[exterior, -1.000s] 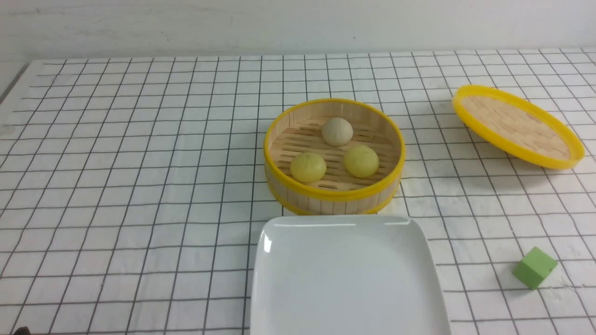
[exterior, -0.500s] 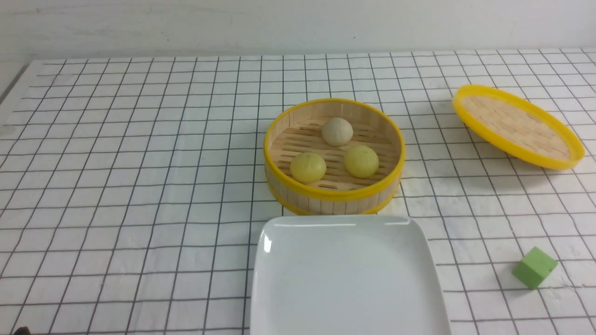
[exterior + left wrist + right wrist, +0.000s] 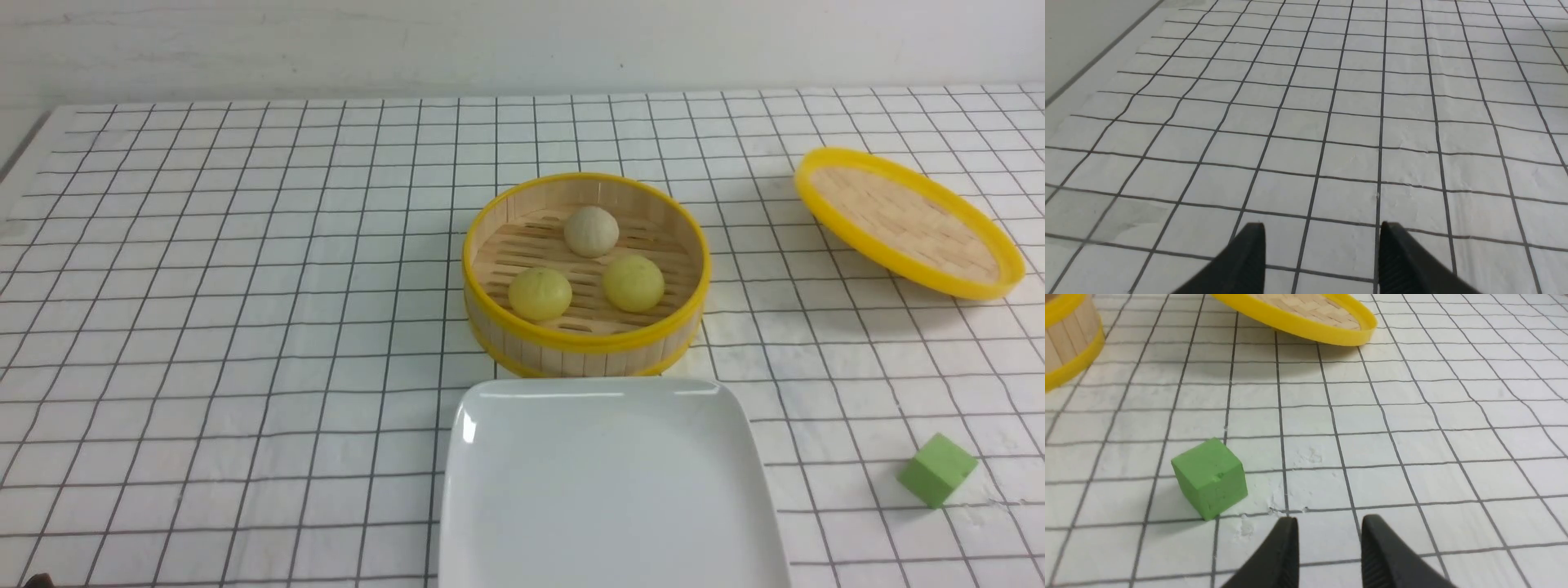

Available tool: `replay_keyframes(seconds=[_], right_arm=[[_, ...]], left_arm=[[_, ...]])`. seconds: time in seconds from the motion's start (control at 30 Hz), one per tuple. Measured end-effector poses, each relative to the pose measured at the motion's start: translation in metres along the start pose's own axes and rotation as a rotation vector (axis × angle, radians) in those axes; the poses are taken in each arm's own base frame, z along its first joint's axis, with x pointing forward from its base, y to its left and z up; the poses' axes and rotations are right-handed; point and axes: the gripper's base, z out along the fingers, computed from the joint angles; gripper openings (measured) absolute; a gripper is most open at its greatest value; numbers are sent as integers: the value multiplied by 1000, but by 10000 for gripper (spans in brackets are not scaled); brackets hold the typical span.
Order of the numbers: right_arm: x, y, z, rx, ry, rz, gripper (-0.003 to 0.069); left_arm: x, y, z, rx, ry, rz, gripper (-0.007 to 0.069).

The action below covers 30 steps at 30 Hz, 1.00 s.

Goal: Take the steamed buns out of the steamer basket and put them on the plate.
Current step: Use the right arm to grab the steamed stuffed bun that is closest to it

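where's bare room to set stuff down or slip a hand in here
The plate is wholly bare. The gridded cloth left of the steamer basket is open. A free strip runs between basket and lid, down to the green cube. Tight: the basket almost meets the plate's far edge, with three buns clustered inside.

Left hand [image 3: 1321, 230] with black fingers [image 3: 1249, 255] spread wide, empty, right hand [image 3: 1330, 524] with black fingers [image 3: 1284, 549] parted more narrowly, also empty, both hands pointing forward and angled downward
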Motion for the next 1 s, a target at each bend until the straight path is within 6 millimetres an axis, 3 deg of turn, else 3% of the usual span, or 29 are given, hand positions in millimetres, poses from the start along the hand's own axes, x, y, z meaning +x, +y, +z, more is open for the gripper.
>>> replay_keyframes(seconds=[0.2,0.27,0.47,0.7,1.0], right_arm=[[-44,4,-16,-44,-222,104,243],[-72,5,-33,-57,-319,113,243],[-129,7,-84,-92,-461,165,243],[-148,8,-119,-105,-428,190,243],[-149,8,-120,-116,-432,200,243]], left_arm=[[0,0,0,0,0,0,397],[0,0,0,0,0,0,397],[0,0,0,0,0,0,397],[0,0,0,0,0,0,397],[0,0,0,0,0,0,397]])
